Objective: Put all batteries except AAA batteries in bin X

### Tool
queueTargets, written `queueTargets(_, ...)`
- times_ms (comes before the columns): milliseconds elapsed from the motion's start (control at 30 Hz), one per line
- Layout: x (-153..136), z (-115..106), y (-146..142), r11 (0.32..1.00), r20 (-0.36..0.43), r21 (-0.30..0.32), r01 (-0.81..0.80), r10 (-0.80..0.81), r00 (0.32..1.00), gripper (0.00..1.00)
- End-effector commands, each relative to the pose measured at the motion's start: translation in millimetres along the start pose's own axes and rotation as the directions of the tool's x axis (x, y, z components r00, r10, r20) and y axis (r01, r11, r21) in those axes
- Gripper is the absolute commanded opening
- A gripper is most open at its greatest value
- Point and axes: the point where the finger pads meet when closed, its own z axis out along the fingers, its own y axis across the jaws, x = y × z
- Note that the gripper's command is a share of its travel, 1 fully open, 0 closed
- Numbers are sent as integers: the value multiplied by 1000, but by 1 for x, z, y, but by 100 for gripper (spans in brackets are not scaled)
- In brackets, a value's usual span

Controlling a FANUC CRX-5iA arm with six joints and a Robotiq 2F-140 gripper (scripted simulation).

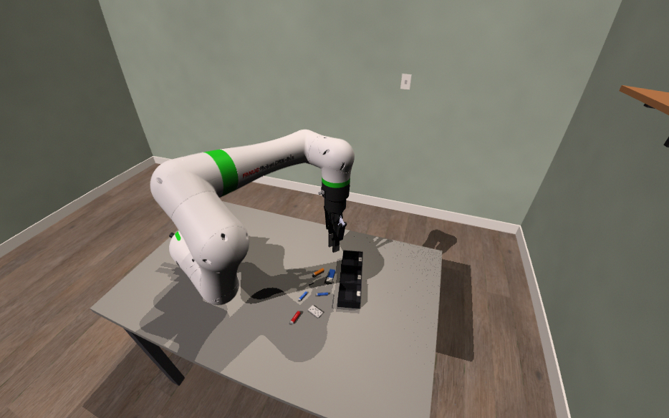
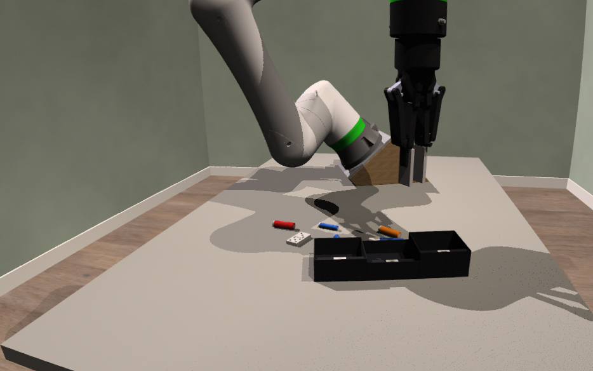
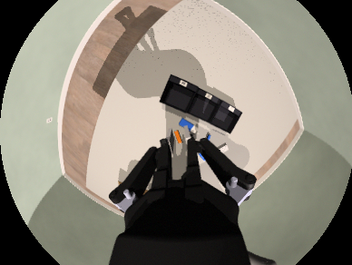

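1. My hand (image 1: 334,249) (image 2: 413,178) (image 3: 179,132) is slightly spread, pinching nothing.
2. One red battery (image 1: 294,316) (image 2: 284,224), one orange battery (image 1: 318,272) (image 2: 389,231) (image 3: 178,136), three blue items (image 1: 302,295) (image 2: 328,226) (image 3: 201,157): all outside three joined bins (image 1: 349,305) (image 2: 389,270) (image 3: 197,117), towards the table's (image 1: 384,345) (image 2: 218,314) (image 3: 254,59) left corner in top view.

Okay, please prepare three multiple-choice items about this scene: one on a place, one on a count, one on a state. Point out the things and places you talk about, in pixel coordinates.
1. Where is the domino (image 1: 315,310) (image 2: 298,239) (image 3: 223,147)?
A) inside a bin
B) on the table (image 1: 390,345) (image 2: 174,306) (image 3: 254,68)
C) between the fingertips

2. How many bins form the black row (image 1: 348,305) (image 2: 389,270) (image 3: 196,117)?
A) two
B) five
C) three

3. How is the gripper (image 1: 334,245) (image 2: 415,180) (image 3: 179,132)?
A) fingers apart, holding nothing
B) shut on the domino
C) fingertips pressed together

1 B: it lies outside the bins, near the row.
2 C: two dividers and three white labels show.
3 A: the exterior view shows a bare gap.
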Motion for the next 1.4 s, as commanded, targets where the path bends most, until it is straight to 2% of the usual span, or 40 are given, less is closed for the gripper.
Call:
queueTargets(0,-21,16,-4,989,-23,-2,145,-145,989,17)
queueTargets(200,-59,48,-12,989,-23,-2,145,-145,989,17)
queueTargets(300,-70,52,-14,989,-23,-2,145,-145,989,17)
queueTargets(1367,-64,52,-13,989,-23,-2,145,-145,989,17)
